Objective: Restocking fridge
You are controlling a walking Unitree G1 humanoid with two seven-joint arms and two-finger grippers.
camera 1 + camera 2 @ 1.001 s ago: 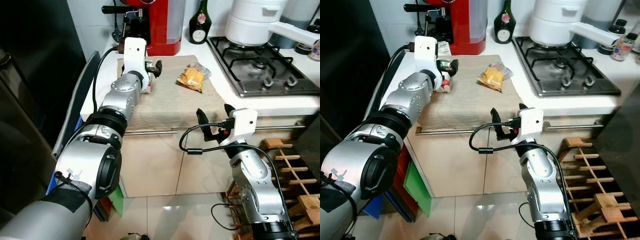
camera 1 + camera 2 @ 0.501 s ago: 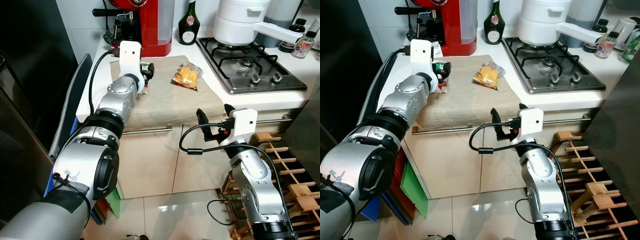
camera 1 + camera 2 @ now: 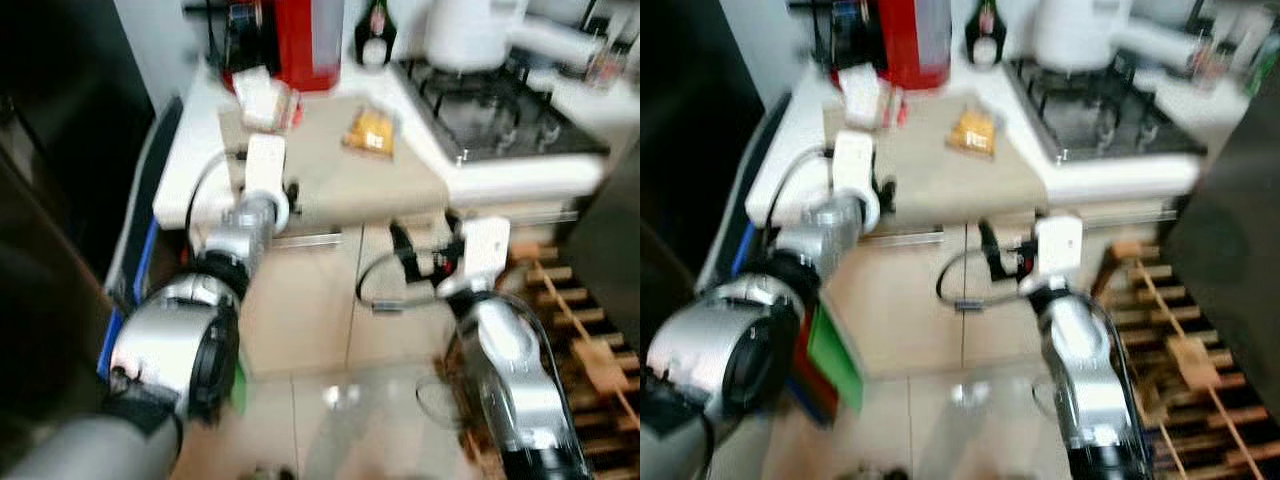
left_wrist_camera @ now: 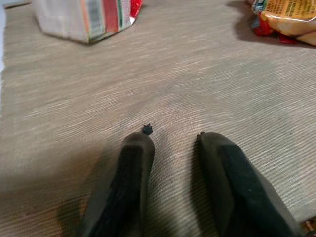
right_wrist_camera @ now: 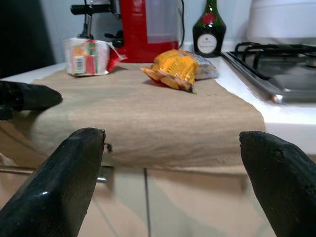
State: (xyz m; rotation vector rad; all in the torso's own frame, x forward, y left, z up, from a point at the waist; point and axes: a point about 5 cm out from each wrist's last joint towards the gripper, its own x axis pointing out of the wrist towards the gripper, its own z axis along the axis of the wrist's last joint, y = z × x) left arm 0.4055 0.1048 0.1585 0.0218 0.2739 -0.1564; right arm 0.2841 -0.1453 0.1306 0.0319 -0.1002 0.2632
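To restock the fridge, the robot should first stand still so the blurry eye views turn sharp, then reach far and grab one thing at a time. The left gripper (image 4: 173,148) is over the near part of the cloth (image 4: 197,79), a little open and empty, with the small carton (image 4: 86,17) far ahead. Further right, the yellow snack bag (image 5: 173,69) lies far past the right gripper (image 5: 170,163), which is wide open and empty.

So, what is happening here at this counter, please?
The robot stands before the cloth-covered counter. Its left gripper hangs low over the cloth, empty, and a small carton and a yellow snack bag lie further back. The right gripper is wide open in front of the counter edge, holding nothing.
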